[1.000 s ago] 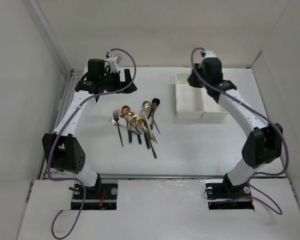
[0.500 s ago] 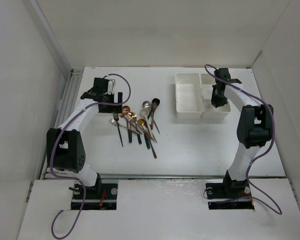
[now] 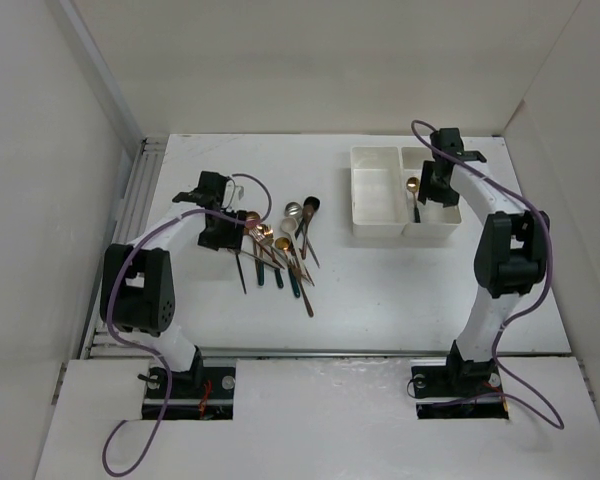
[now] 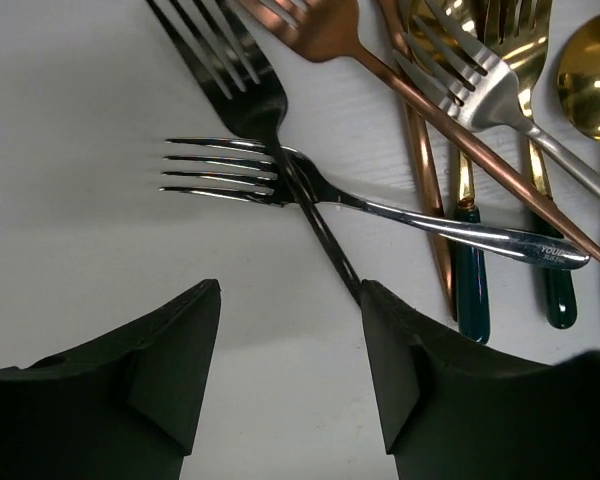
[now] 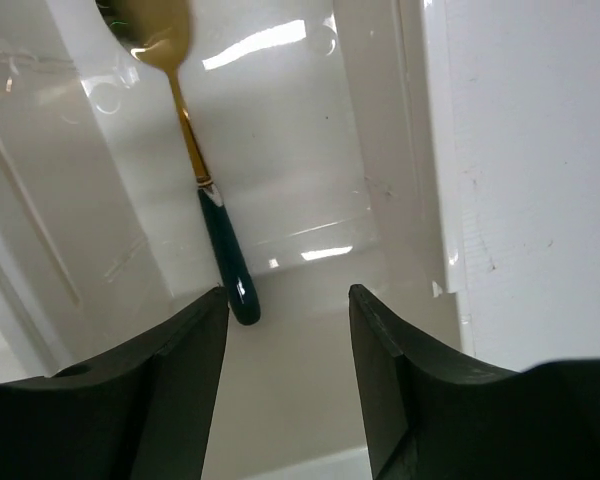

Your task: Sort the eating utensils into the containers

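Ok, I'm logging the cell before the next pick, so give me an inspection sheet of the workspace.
Surface: white table, no damage seen.
Job's things: utensils piled left of centre; gold spoon lying in the containers' right bin.
Clutter: nothing seen.
End effectors: left end effector open, empty, at the pile's left edge; right end effector open, empty, above the spoon.
Cables: purple cables along both arms, looping by the bases.
Surroundings: white walls on three sides.

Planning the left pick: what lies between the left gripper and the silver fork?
Only the black fork, its handle slanting over bare table; left wrist view.
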{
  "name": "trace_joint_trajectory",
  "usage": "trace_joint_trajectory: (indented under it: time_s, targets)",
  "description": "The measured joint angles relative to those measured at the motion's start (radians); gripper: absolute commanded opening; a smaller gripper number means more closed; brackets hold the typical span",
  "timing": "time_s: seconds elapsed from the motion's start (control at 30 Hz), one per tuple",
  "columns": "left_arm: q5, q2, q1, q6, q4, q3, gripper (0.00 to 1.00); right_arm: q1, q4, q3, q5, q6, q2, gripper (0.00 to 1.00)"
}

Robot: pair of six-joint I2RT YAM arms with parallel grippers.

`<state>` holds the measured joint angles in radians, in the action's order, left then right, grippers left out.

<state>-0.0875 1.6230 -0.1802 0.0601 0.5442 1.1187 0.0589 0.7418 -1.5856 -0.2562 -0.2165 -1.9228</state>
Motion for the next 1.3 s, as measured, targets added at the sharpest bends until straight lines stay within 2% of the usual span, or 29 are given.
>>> trace_joint_trajectory:
  time_s: [0.23,0.37,0.57,0.6,0.93,1.1,1.2,1.3]
  targets:
    - [-0.105,0.097,-0.004,0.019,0.033,0.003,0.48,0.035,0.012,-0.003,-0.028,0.004,0.055,0.57]
    - [-0.122,0.145,-0.004,0.022,0.035,0.005,0.38,0.045,0.014,-0.003,-0.035,0.004,0.089,0.57]
    - [-0.11,0.191,-0.003,0.02,0.058,0.047,0.11,0.045,0.015,-0.003,-0.053,0.004,0.138,0.57]
    - [-0.111,0.195,-0.003,0.018,0.059,0.051,0.0,0.045,0.014,-0.003,-0.055,0.004,0.145,0.57]
    - [-0.104,0.201,-0.004,0.005,0.065,0.065,0.0,0.048,0.033,-0.002,-0.066,0.004,0.213,0.57]
    - [-0.126,0.224,0.008,0.003,0.09,0.158,0.0,0.087,0.055,-0.005,-0.079,0.01,0.241,0.58]
    - [-0.158,0.214,0.033,0.001,0.108,0.272,0.0,0.15,0.051,-0.005,-0.054,0.026,0.277,0.66]
    - [-0.199,0.17,0.053,-0.012,0.095,0.365,0.0,0.257,-0.005,0.004,0.04,0.044,0.333,0.82]
